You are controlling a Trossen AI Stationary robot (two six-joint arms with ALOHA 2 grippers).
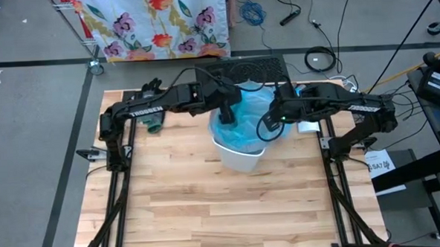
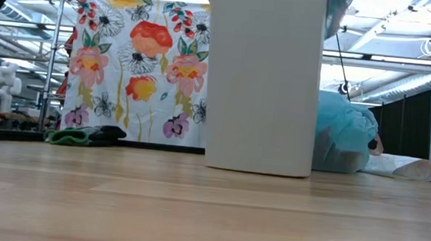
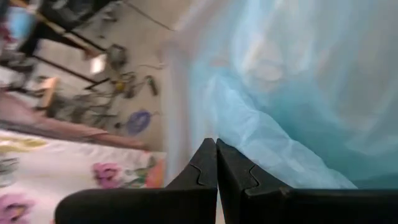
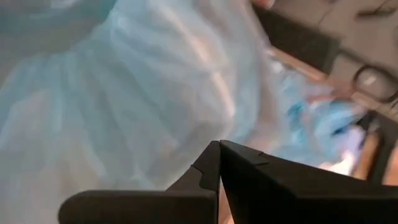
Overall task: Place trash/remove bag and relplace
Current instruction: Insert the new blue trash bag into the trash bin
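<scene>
Pale butcher-block wooden surface, mostly bare, framed by black rails on both sides. Grey floor beyond, with a floral cloth hung on a rack at the far edge, a blue cable coil and black cables lying loose near it. From the low view, the same floral cloth behind the surface, a ceiling of beams and lights above.

White trash bin upright near the middle of the surface, toward its far side, lined with a light-blue plastic bag billowing over the rim. In the low view, bin wall filling the centre, more crumpled blue plastic just behind it to one side, a white roll lying on its side past that. Dark green cloth item near the far left corner, under the left arm.

Both arms stretched inward over the bin. Left claw above the bin's left rim, fingers pressed together, nothing visibly caught between them; blue bag film just ahead of the tips. Right claw at the bin's right rim, likewise fully closed, bag film filling the view past its tips; hard to tell whether any film is pinched.

No wads of trash discernible in any view; bin's inside hidden by bag and arms.
</scene>
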